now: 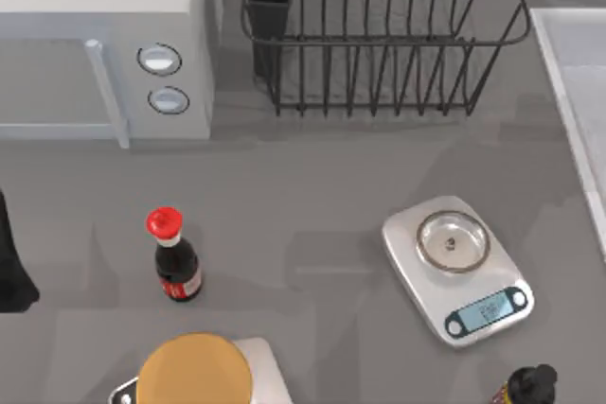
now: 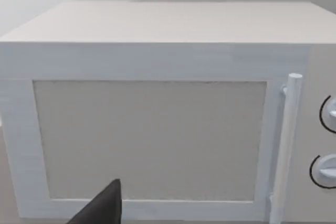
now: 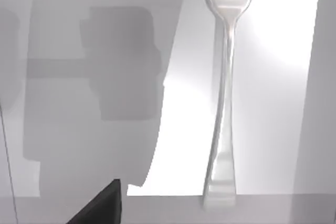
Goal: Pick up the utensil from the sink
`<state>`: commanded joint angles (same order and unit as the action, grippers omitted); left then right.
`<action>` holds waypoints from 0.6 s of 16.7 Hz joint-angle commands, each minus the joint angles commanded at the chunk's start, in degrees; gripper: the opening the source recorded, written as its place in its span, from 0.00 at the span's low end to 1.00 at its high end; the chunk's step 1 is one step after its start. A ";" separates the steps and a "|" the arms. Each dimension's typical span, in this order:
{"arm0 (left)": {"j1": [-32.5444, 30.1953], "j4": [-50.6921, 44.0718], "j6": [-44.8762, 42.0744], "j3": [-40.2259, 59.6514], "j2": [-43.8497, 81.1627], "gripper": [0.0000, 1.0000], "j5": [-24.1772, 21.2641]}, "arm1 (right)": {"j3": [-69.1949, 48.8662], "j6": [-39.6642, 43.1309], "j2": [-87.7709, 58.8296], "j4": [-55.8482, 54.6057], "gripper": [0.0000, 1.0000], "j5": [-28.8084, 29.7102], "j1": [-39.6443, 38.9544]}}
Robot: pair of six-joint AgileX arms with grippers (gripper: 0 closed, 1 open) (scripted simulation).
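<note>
Grey worktop [image 1: 312, 177] is seen from above, with the kitchen scale [image 1: 457, 267] taken as landmark. Behind the scale a black wire dish rack [image 1: 379, 35] stands, and beyond the scale toward the top view's left a white microwave [image 1: 104, 40] with two round knobs is placed. Left of the scale, well apart from it, a red-capped sauce bottle [image 1: 173, 257] stands upright, and in front of that a round orange-brown object [image 1: 196, 371] rests on a pale base. Just in front of the scale, at the near edge, a dark bottle top [image 1: 528, 385] is visible. To the right of the scale the sink [image 1: 573, 73] runs along the worktop's edge.

The utensil [image 3: 227, 87] lies flat on the sink's pale floor, its tined head pointing away from the wrist camera, a shadow cast beside it. A dark fingertip [image 3: 102, 205] of the right gripper is seen near its handle end, apart from it; whether the fingers are apart or together cannot be told. A dark fingertip [image 2: 102, 205] of the left gripper faces the microwave door; its state likewise cannot be told.
</note>
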<state>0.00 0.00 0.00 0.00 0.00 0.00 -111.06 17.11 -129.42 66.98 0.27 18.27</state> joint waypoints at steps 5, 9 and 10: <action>0.00 0.00 0.00 0.00 0.00 1.00 0.00 | -5.85 0.94 -6.82 3.68 1.00 0.01 1.00; 0.00 0.00 0.00 0.00 0.00 1.00 0.00 | -5.69 0.89 -6.78 3.56 1.00 0.02 0.68; 0.00 0.00 0.00 0.00 0.00 1.00 0.00 | -5.57 0.88 -6.86 3.39 1.00 0.03 0.68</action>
<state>0.00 0.00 0.00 0.00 0.00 0.00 -116.63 17.99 -136.29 70.38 0.29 18.95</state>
